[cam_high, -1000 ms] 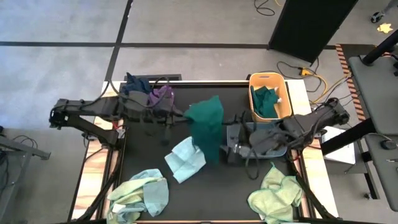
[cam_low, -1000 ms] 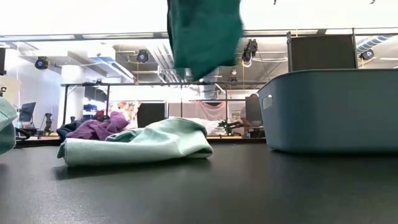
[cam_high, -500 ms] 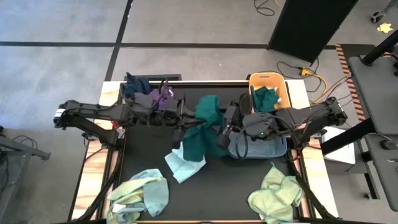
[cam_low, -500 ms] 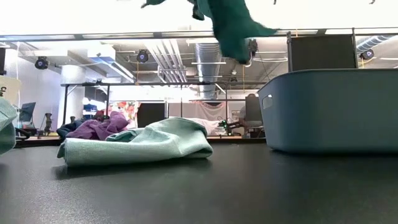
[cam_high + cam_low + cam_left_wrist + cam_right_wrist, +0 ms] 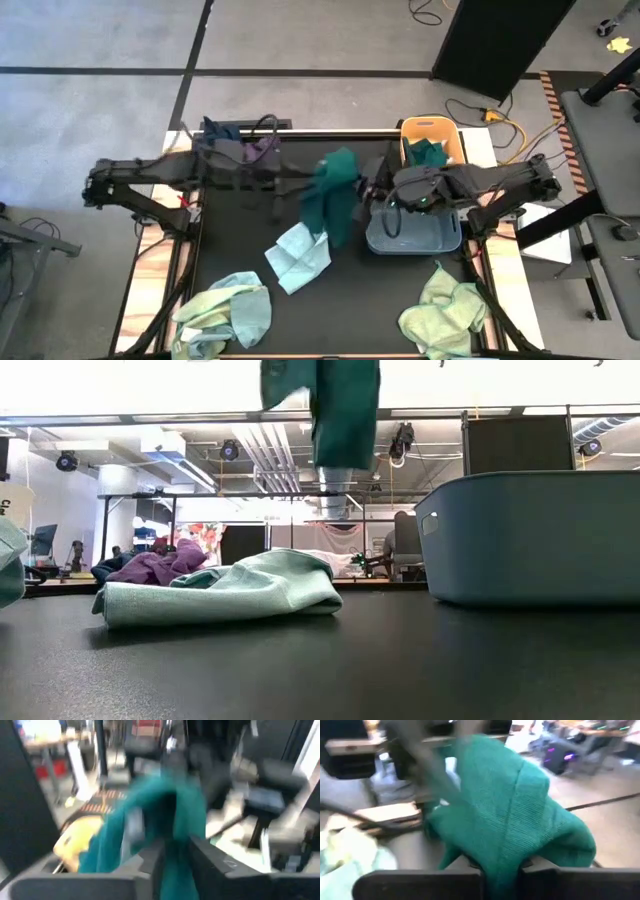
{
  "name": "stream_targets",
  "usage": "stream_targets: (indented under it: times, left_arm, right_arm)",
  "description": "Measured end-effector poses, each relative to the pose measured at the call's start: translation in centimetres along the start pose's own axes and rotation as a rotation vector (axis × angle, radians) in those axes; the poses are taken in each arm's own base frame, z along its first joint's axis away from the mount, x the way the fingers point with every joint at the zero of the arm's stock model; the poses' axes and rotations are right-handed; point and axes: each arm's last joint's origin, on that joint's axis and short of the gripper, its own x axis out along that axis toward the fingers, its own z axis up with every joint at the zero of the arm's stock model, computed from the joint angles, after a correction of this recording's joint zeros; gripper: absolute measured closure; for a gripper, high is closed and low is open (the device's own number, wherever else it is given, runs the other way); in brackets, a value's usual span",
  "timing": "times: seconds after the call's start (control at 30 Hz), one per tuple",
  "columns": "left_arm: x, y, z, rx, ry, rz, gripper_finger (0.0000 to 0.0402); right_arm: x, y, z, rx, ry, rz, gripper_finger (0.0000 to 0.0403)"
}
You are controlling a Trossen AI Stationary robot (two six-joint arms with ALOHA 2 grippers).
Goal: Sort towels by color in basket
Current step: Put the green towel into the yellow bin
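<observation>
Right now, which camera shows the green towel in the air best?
The right wrist view: the green towel fills it, sharply. The high view shows it hanging between both arms; the low view only its lower end; the left wrist view is blurred.

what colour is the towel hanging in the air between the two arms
Dark green towel, clearest in the right wrist view.

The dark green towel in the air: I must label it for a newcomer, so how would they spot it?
Above the black table, just left of the grey-blue bin, the dark green towel hangs clear of the surface, pinched by both the left tool and right tool. Every other loose towel lies flat.
</observation>
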Motion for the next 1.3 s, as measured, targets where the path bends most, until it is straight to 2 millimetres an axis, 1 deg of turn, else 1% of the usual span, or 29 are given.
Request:
stream_targets:
  times: [0.07, 0.13, 0.27, 0.33, 0.43, 0.57, 0.63, 0.7, 0.77, 0.9, 0.97, 1.03, 1.13, 1.2, 1.3]
  left_arm:
    - [-1.7, 0.3, 0.0, 0.017, 0.100, 0.045, 0.0296]
    - [-3.5, 0.7, -0.7, 0.026, 0.216, 0.100, 0.0270]
    - [-7.0, 1.4, -2.2, -0.004, 0.349, 0.171, 0.0229]
    - [-8.4, 1.6, -2.9, -0.048, 0.354, 0.180, 0.0217]
    - [-9.8, 1.6, -4.7, -0.100, 0.358, 0.177, 0.0211]
    - [-10.8, 1.3, -7.0, -0.155, 0.308, 0.144, 0.0211]
    - [-11.0, 1.2, -8.0, -0.179, 0.268, 0.114, 0.0212]
    - [-11.1, 1.0, -8.9, -0.195, 0.230, 0.087, 0.0212]
    - [-11.1, 1.0, -9.5, -0.206, 0.185, 0.072, 0.0213]
    - [-10.9, 1.1, -10.5, -0.182, 0.134, 0.082, 0.0213]
    - [-10.7, 1.2, -10.7, -0.158, 0.124, 0.117, 0.0213]
    - [-10.6, 1.4, -10.7, -0.141, 0.118, 0.155, 0.0213]
    - [-10.6, 1.7, -10.6, -0.137, 0.111, 0.188, 0.0213]
    - [-10.6, 1.9, -10.6, -0.140, 0.109, 0.199, 0.0213]
    - [-10.7, 2.1, -10.6, -0.151, 0.104, 0.211, 0.0213]
  right_arm:
    - [-0.5, -1.1, 0.2, 0.001, 0.008, -0.069, 0.0391]
    - [-1.0, -2.6, 0.0, 0.022, 0.036, -0.176, 0.0391]
    - [-1.8, -6.4, -0.5, 0.042, 0.095, -0.458, 0.0392]
    - [-2.5, -8.6, -0.7, 0.027, 0.119, -0.613, 0.0392]
    - [-3.4, -11.9, -1.1, -0.003, 0.161, -0.832, 0.0391]
    - [-4.7, -15.3, -2.2, -0.007, 0.246, -1.046, 0.0391]
    - [-5.3, -16.6, -3.2, 0.056, 0.295, -1.113, 0.0391]
    - [-5.6, -17.5, -4.7, 0.166, 0.370, -1.141, 0.0391]
    - [-5.3, -17.8, -6.4, 0.289, 0.459, -1.133, 0.0391]
    - [-3.4, -17.9, -9.4, 0.453, 0.659, -0.983, 0.0391]
    - [-2.4, -18.3, -10.2, 0.519, 0.697, -0.897, 0.0391]
    - [-1.6, -18.8, -10.2, 0.545, 0.651, -0.818, 0.0391]
    - [-1.8, -19.8, -9.1, 0.572, 0.518, -0.786, 0.0390]
    - [-2.5, -20.6, -8.7, 0.536, 0.473, -0.836, 0.0390]
    - [-3.7, -21.4, -9.0, 0.446, 0.483, -0.983, 0.0390]
